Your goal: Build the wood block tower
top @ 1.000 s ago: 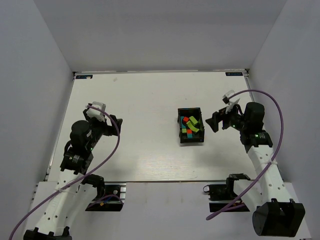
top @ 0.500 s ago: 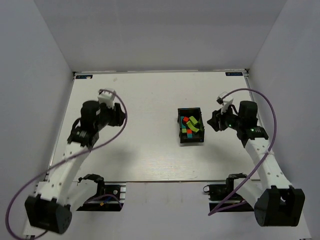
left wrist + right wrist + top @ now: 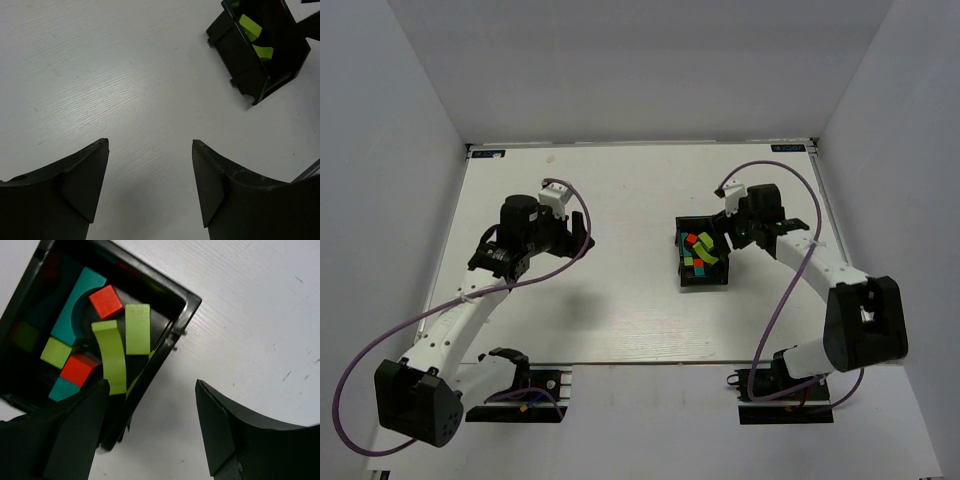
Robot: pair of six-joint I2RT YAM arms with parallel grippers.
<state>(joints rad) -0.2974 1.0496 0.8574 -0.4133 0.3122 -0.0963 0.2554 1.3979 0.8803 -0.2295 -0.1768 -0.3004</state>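
No stacked tower shows. The small painted blocks lie loose in a black bin (image 3: 704, 283): a red cube (image 3: 106, 301), a lime bar (image 3: 137, 329), a curved lime piece (image 3: 111, 356), a teal arch (image 3: 75, 310) and others. My right gripper (image 3: 728, 228) is open and empty at the bin's right side. In the right wrist view the gripper (image 3: 151, 385) straddles the bin's wall (image 3: 142, 390), one finger over the bin and one over the table. My left gripper (image 3: 582, 232) is open and empty over bare table, well left of the bin (image 3: 240, 60).
White walls enclose the white table on the left, right and far sides. The bin sits right of the table's centre. Purple cables loop from both arms.
My right gripper has swung left to the bin's right edge. My left arm has reached forward and right, toward the table's middle. The bin and blocks have not moved.
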